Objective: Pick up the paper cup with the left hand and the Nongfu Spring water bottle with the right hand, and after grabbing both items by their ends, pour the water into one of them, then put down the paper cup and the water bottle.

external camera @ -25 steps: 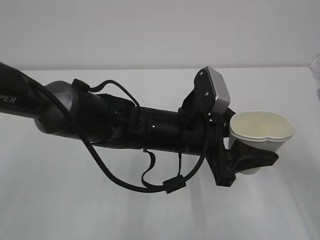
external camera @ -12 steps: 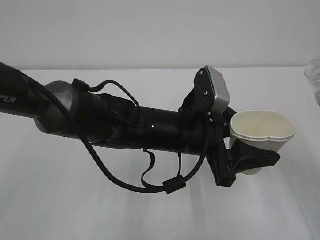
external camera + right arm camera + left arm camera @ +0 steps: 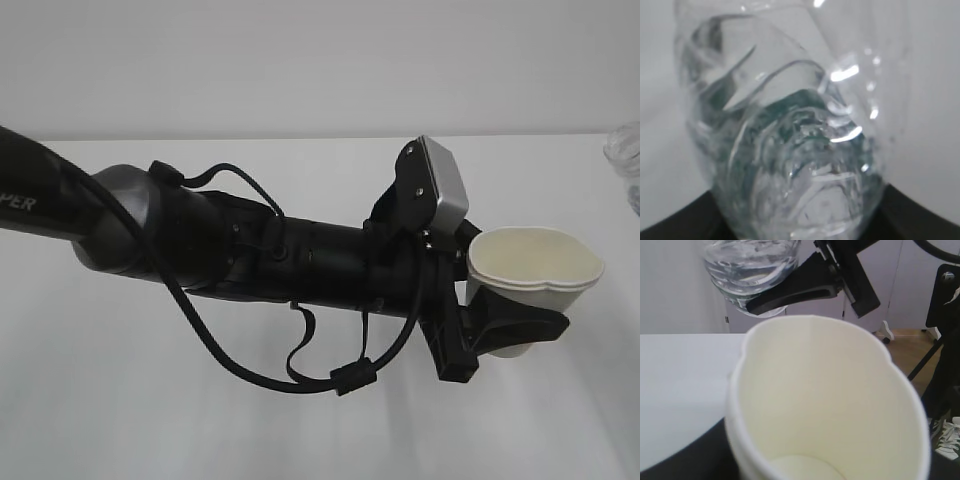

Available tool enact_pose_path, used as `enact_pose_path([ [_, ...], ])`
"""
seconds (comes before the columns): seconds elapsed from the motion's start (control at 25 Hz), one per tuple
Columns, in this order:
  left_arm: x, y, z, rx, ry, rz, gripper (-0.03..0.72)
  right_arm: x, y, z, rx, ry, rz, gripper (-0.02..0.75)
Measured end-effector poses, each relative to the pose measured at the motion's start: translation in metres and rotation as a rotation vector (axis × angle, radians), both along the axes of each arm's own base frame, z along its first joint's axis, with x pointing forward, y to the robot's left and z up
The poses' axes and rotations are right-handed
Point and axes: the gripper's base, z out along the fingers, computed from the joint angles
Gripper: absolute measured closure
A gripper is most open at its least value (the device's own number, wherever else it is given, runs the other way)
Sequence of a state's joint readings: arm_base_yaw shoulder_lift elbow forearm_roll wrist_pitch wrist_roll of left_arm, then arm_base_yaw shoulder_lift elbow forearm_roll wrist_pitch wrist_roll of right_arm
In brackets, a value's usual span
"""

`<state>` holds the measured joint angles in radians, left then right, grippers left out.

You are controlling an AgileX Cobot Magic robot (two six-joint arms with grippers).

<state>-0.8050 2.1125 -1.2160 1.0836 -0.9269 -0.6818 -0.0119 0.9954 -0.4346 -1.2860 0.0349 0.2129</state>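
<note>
Cream-tinted and squeezed out of round, the paper cup sits clamped in the left hand, whose black jaws stand partly spread and pinch the cup's lower body from both sides, so that the rolled rim bulges into a lobed outline. In the exterior view the cup hangs above the white table, mouth up and tipped a little, at the end of the thick black arm, with the grey camera box just above the wrist and loose cables looping beneath. From the left wrist view the cup's inside looks dry and pale. Just above and behind its far rim hangs the Nongfu Spring water bottle, its clear ribbed body holding the water, and the right hand's dark jaws press against the bottle's sides, gripping it; bottle and cup are near but apart. The right wrist view is filled by the bottle, green tint showing through the plastic. At the exterior view's right edge only a sliver of the bottle shows.
</note>
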Motion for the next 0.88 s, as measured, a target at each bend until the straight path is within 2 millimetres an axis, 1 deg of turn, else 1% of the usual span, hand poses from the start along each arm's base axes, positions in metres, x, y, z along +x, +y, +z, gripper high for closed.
enact_pose_path([
  [0.36, -0.0007, -0.0004, -0.0001, 0.001, -0.001, -0.003, 0.258, 0.0002, 0.0002, 0.0004, -0.095, 0.0, 0.053, 0.335],
  [0.6, -0.0006, -0.0005, 0.0, 0.0, 0.0, -0.002, 0.258, 0.0002, 0.0002, 0.0004, -0.117, 0.001, 0.064, 0.335],
  [0.88, 0.0058, -0.0004, -0.0002, 0.003, 0.03, 0.076, 0.259, 0.0003, 0.0004, 0.0005, -0.147, 0.001, 0.081, 0.335],
])
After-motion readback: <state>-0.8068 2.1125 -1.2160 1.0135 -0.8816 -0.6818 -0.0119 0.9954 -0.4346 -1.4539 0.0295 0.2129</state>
